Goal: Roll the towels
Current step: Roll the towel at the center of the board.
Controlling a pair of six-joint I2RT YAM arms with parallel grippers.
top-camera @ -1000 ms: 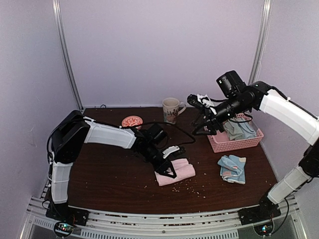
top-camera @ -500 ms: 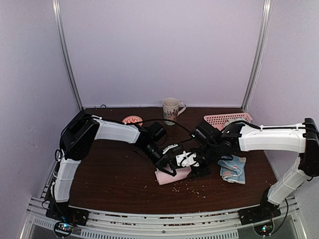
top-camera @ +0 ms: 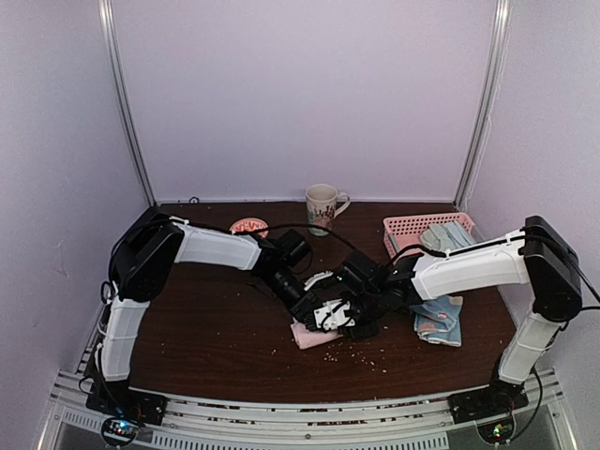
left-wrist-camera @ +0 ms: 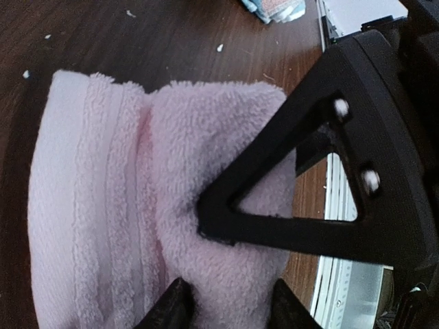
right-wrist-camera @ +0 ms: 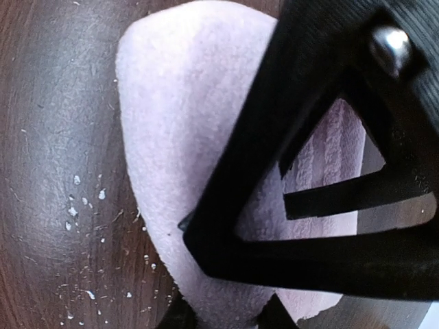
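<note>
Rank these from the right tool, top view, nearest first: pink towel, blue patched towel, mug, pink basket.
1. Pink towel: front centre, right at the tips of the right tool.
2. Blue patched towel: off to its right, near the front.
3. Mug, back centre, and pink basket, back right: too close to call.

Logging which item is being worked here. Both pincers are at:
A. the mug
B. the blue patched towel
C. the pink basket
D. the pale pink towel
D: the left pincer and right pincer meet at the pale pink towel mid-table, and both wrist views are filled with its pink pile; the blue patched towel lies apart to the right.
</note>
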